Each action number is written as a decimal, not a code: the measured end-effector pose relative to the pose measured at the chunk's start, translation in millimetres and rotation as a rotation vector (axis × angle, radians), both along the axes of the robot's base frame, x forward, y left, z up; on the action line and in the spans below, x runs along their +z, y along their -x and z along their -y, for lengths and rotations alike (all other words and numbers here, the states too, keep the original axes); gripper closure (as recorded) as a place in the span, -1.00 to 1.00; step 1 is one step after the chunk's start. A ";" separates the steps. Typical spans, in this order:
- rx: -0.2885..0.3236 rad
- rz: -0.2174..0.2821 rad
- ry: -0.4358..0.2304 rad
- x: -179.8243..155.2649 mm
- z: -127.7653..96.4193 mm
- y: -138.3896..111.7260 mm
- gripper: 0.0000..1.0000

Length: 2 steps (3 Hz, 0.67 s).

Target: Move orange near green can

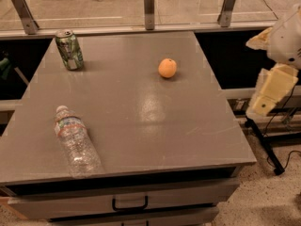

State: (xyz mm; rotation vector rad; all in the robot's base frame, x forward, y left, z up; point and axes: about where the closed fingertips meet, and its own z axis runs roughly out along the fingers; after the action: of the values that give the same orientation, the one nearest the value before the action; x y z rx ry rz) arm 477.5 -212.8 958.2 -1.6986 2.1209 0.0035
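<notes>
The orange [167, 68] lies on the grey table [141, 126], right of centre toward the back. The green can [69, 49] stands upright at the table's back left corner, well apart from the orange. My gripper [272, 91] hangs off the table's right side, beyond its edge, roughly level with the orange and far to its right. It holds nothing that I can see.
A clear plastic water bottle [75, 140] lies on its side at the table's front left. A glass rail with metal posts [149, 7] runs along the back edge. A drawer handle [129, 204] shows under the front edge. Cables lie on the floor at right.
</notes>
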 end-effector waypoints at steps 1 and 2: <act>0.053 0.020 -0.144 -33.7 -21.1 -68.9 -1.00; 0.079 0.028 -0.270 -65.9 -52.4 -126.1 -1.00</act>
State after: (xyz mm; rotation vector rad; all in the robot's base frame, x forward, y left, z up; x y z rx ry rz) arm 603.6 -160.4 892.3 -1.6092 1.9325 0.2752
